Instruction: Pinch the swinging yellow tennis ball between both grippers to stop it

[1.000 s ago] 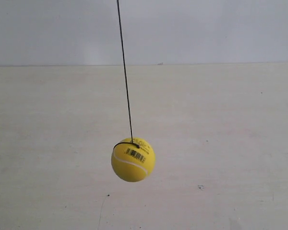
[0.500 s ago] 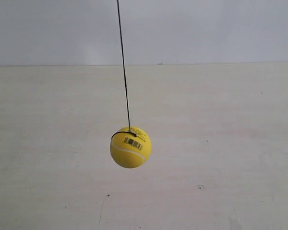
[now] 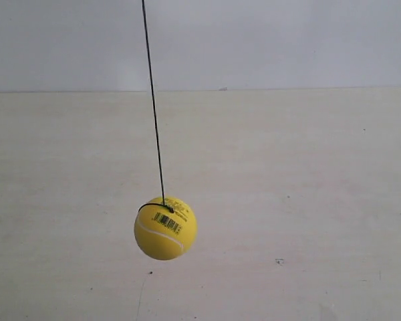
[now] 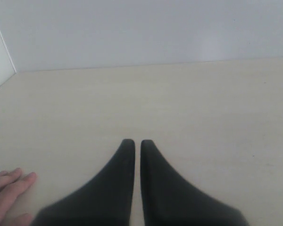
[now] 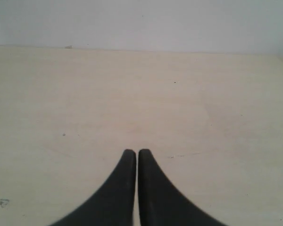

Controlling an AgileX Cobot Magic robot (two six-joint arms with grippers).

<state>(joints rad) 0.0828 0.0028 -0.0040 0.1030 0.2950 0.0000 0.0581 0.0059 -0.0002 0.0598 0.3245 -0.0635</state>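
The yellow tennis ball [image 3: 165,227] hangs from a thin black string [image 3: 154,107] above the pale table in the exterior view, its barcode and white seam facing the camera. Neither arm shows in that view. In the left wrist view my left gripper [image 4: 133,142] is shut, black fingers nearly touching, nothing between them. My right gripper [image 5: 133,151] in the right wrist view is likewise shut and empty. The ball appears in neither wrist view.
A person's hand [image 4: 9,188] rests on the table beside the left gripper. The pale wooden table [image 3: 307,200] meets a white wall [image 3: 287,40] at the back. A side wall corner [image 4: 0,56] shows in the left wrist view.
The ball has swung toward the exterior view's left and lower in the picture, and the string's top has shifted left too.
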